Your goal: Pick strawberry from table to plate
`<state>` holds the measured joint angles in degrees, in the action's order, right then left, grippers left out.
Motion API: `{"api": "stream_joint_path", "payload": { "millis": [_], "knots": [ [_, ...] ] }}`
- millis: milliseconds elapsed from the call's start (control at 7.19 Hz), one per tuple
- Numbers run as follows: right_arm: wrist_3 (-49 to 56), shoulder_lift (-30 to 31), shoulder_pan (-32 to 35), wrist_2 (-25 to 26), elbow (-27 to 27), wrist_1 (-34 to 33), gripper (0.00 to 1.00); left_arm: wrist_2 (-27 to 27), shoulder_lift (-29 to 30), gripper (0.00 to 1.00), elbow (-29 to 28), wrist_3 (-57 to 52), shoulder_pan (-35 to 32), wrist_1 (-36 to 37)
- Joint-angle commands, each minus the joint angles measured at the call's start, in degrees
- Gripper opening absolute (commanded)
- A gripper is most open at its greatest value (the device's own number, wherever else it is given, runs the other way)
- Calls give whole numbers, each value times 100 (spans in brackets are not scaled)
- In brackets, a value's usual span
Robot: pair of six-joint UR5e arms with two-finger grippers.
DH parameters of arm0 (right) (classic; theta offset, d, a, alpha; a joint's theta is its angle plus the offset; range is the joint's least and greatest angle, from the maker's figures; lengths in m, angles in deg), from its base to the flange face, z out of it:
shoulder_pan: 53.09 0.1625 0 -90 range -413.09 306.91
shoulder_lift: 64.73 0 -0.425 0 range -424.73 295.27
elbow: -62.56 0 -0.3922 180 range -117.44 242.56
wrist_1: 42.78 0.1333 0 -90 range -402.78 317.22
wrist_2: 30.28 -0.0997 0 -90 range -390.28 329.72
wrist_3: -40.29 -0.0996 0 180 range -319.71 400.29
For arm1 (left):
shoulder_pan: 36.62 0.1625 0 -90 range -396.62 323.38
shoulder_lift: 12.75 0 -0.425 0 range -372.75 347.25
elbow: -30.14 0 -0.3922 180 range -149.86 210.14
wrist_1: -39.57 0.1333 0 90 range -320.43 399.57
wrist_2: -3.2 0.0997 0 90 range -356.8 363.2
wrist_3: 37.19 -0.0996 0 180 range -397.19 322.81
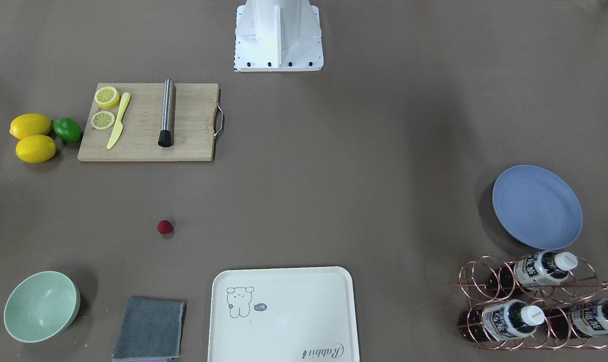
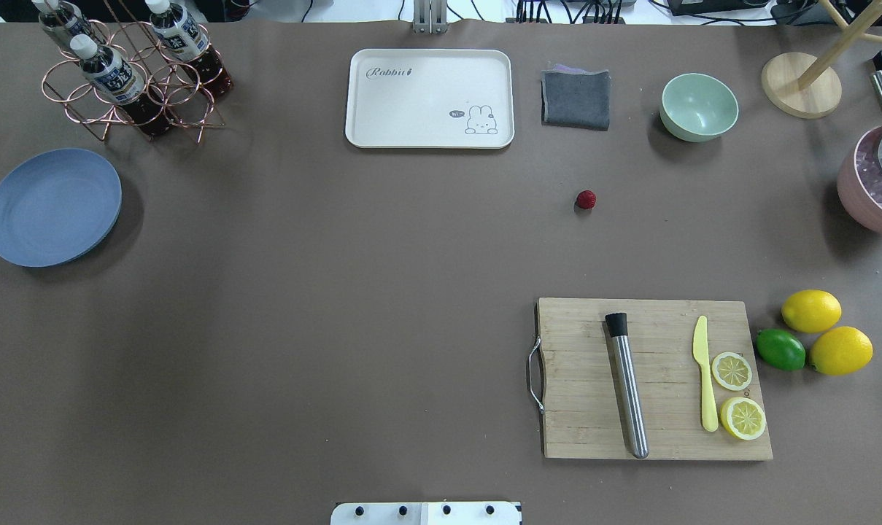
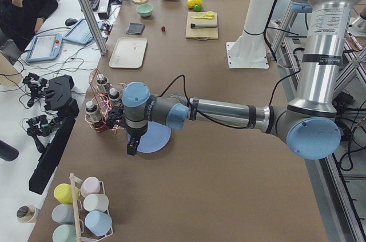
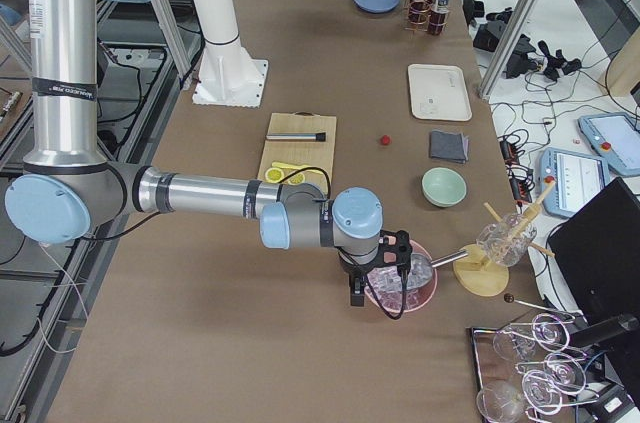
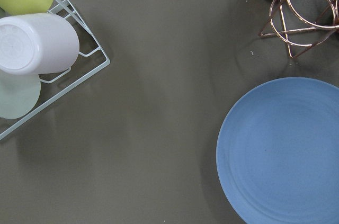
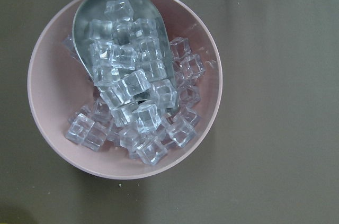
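Red strawberry [image 1: 165,227] well apart from plate [image 1: 537,207]; left claw [image 3: 131,150], right claw [image 4: 356,296]: empty, open or closed indiscernible.

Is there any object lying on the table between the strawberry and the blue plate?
Nothing visible. In the overhead view the line from the strawberry to the plate crosses only bare table; the cream tray sits beyond it.

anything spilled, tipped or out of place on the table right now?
Nothing stands out. The strawberry sits alone on the table, far from the plate; the ice is all inside the pink bowl, no spill visible.
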<state>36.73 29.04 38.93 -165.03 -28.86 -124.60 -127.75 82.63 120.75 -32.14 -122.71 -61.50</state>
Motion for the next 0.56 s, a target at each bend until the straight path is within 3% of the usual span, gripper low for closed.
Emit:
{"api": "stream_joint_path", "payload": {
  "millis": [0,417],
  "knots": [
    [-4,1,0,2,2,0,100,26,7,98,9,13,-4,9],
    [-39,1,0,-7,-7,0,100,34,7,98,9,40,-4,18]
  ]
}}
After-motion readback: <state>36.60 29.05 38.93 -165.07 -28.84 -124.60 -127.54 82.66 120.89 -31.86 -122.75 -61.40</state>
